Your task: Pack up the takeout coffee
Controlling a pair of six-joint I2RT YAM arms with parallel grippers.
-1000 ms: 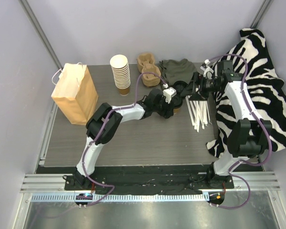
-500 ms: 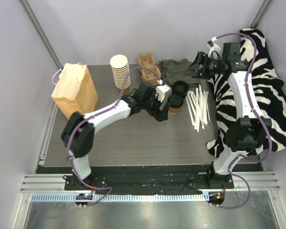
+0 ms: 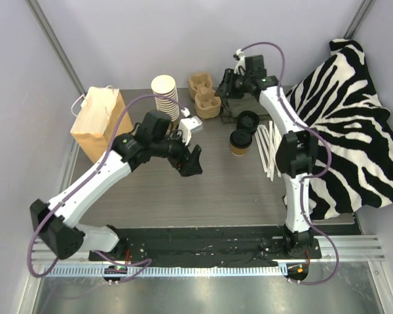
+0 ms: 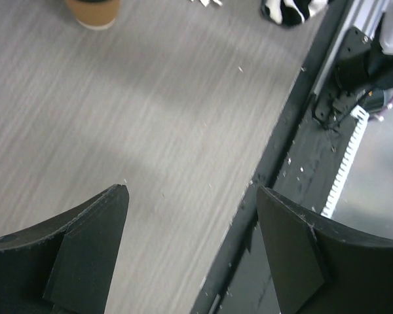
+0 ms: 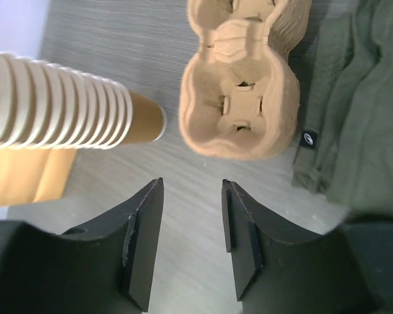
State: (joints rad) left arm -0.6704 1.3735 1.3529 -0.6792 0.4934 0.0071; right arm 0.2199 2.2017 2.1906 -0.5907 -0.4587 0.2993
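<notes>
The paper bag (image 3: 103, 127) stands at the bench's (image 3: 150, 196) 9 o'clock side, where it stood a second ago. My left end effector (image 3: 193, 162) (image 4: 190, 216) was pressed up against the takeout coffee then. Now it has pulled back over bare bench, released, with its fingers (image 4: 85, 255) wide apart and nothing between them. From there the takeout coffee (image 3: 240, 142) (image 4: 93, 10) sits between 2 and 3 o'clock, apart from me, upright on the bench with its black lid on, in the same spot as before.

At 12 o'clock of my left end effector the stack of cups (image 3: 165, 98) (image 5: 59, 108) has not moved. My right end effector (image 3: 225, 84) (image 5: 191, 196) has swung away from the zebra cloth (image 3: 354, 118) to the far edge and hangs over the green cloth, beside the pulp carriers. Its jaws are released and narrower than earlier, gripping nothing. A loose lid (image 3: 248, 120) lies just at the coffee's 12 o'clock, and white stirrers (image 3: 272, 147) lie at its 3 o'clock.
</notes>
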